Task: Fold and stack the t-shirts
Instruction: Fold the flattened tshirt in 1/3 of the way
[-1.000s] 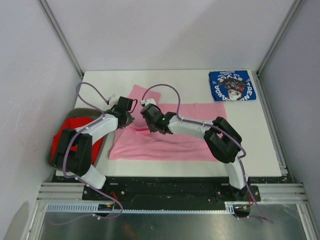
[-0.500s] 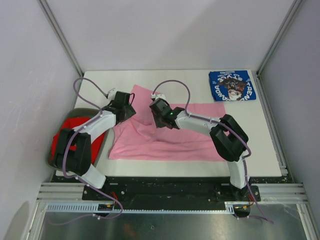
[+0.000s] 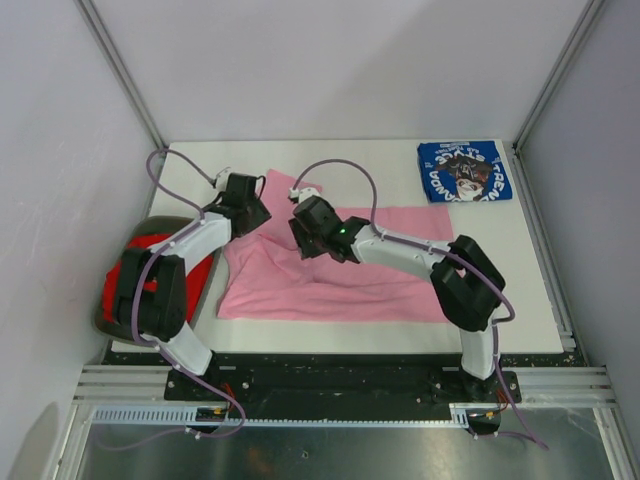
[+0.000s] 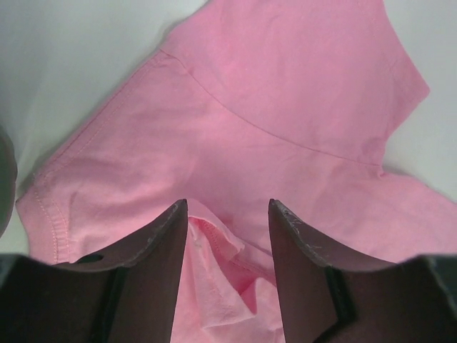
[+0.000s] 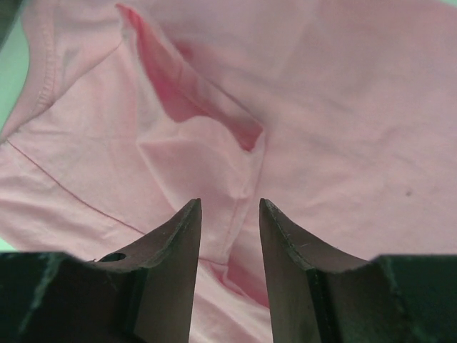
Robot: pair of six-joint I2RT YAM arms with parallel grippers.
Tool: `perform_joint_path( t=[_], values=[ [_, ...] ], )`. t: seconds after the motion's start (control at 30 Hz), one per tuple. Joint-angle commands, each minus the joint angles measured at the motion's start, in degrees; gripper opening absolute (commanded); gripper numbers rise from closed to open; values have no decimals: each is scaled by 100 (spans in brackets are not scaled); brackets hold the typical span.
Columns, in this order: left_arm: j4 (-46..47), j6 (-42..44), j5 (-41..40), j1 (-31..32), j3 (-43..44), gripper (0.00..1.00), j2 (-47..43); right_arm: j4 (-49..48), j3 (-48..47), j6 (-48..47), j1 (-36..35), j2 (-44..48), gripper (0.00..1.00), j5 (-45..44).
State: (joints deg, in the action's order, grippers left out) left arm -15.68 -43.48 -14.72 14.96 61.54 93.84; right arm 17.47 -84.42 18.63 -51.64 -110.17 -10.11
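Table (image 3: 380, 160) bears the pink t-shirt (image 3: 330, 285) spread mid-surface; red t-shirt (image 3: 115, 283) sits in the grey bin (image 3: 103, 322) at left; blue t-shirt (image 3: 464, 171) lies folded far right. Left gripper (image 4: 228, 207) and right gripper (image 5: 230, 207) hang over pink cloth, jaws parted, gripping nothing.

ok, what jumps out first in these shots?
A light pink t-shirt lies spread and rumpled mid-table, with the left gripper and right gripper both open above its far-left part. A blue printed t-shirt sits folded at the far right corner. A red t-shirt lies in the grey bin at the left edge.
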Motion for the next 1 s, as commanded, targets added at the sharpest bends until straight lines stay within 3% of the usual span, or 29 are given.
perform_joint_path(
  t=[0.0, 0.73, 0.97],
  values=[
    [143, 74, 113, -127, 90, 53, -62, 30, -451, -342, -198, -435, 43, -56],
    [170, 120, 413, -392, -9, 51, -295, 380, -1181, -555, -162, -1349, 39, -351],
    [179, 121, 462, -406, 5, 51, -253, 367, -1062, -429, -44, -1304, 23, -379]
  ],
)
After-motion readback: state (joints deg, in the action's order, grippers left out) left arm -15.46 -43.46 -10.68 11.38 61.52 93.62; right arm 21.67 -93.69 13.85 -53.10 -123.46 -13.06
